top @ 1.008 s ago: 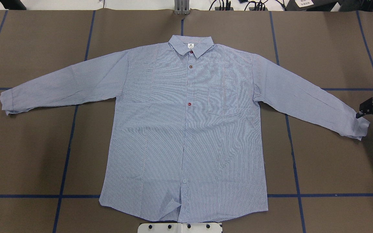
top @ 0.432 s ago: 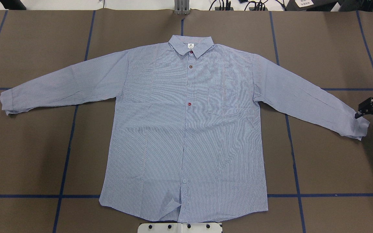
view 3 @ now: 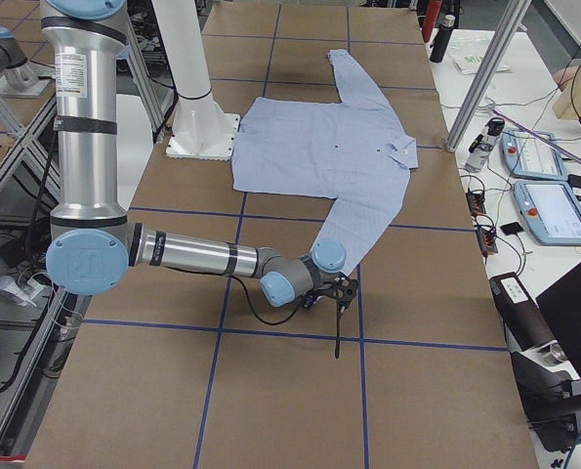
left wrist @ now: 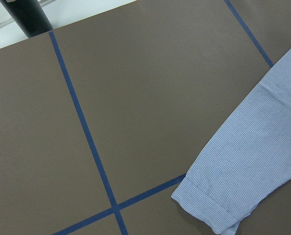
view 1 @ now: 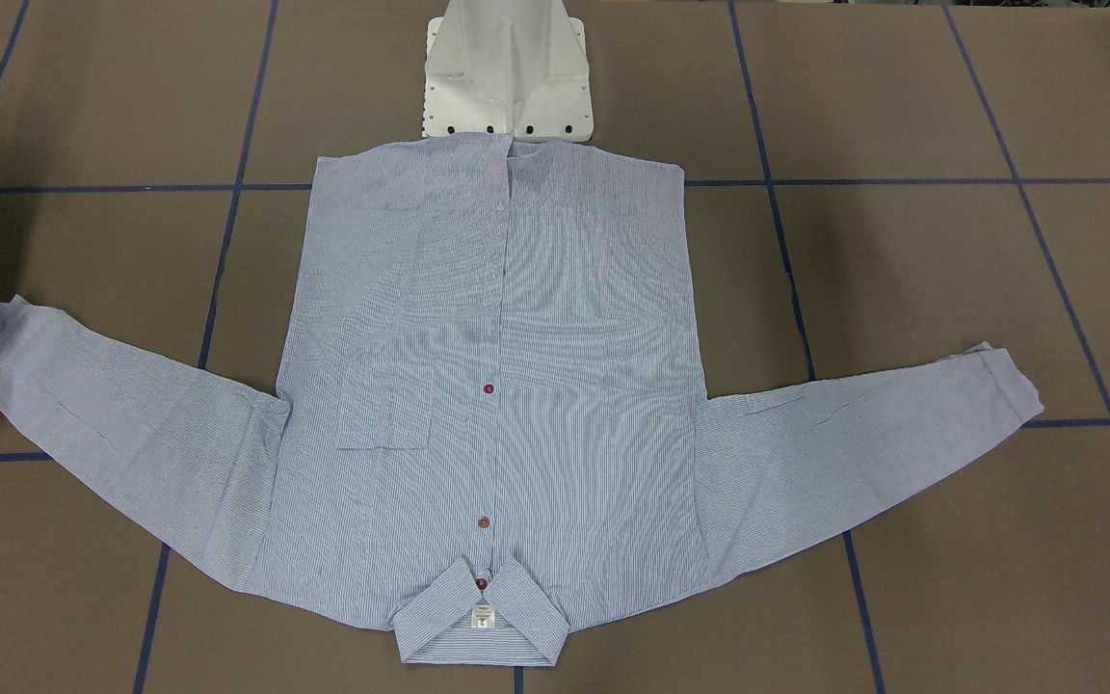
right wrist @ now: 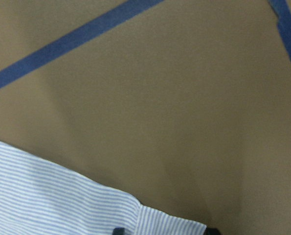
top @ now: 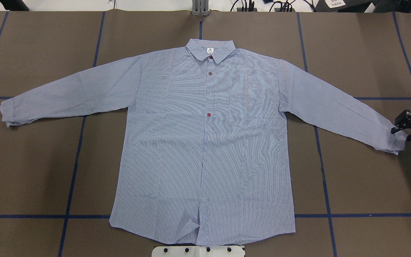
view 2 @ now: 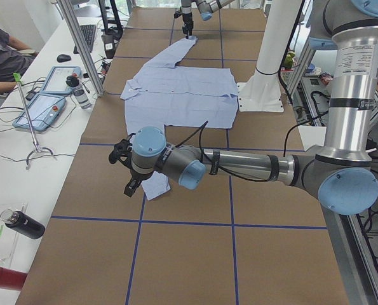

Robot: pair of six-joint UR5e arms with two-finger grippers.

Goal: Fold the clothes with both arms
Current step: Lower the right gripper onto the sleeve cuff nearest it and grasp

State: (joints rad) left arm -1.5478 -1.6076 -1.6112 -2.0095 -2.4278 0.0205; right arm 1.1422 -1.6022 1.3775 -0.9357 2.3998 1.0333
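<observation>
The light blue striped shirt (top: 205, 142) lies flat and face up on the brown table, buttoned, with both sleeves spread out. My right gripper (top: 404, 130) is at the right sleeve's cuff (top: 394, 141), low over the table, with its fingers apart on either side of the cuff's edge. The right wrist view shows that cuff (right wrist: 86, 205) at the bottom edge. My left gripper (view 2: 126, 170) shows only in the exterior left view, just beyond the left cuff (view 2: 155, 187); it is open. The left wrist view shows that cuff (left wrist: 209, 205) lying free.
The white pedestal base (top: 198, 251) stands at the shirt's hem. Blue tape lines (top: 73, 171) cross the table. A side bench holds teach pendants (view 2: 46, 105) and a black bottle (view 2: 23, 223). A person (view 2: 1, 51) sits at that bench.
My right gripper has shifted a little toward the right cuff's edge, and its fingers look slightly closer together. The shirt has not moved.
</observation>
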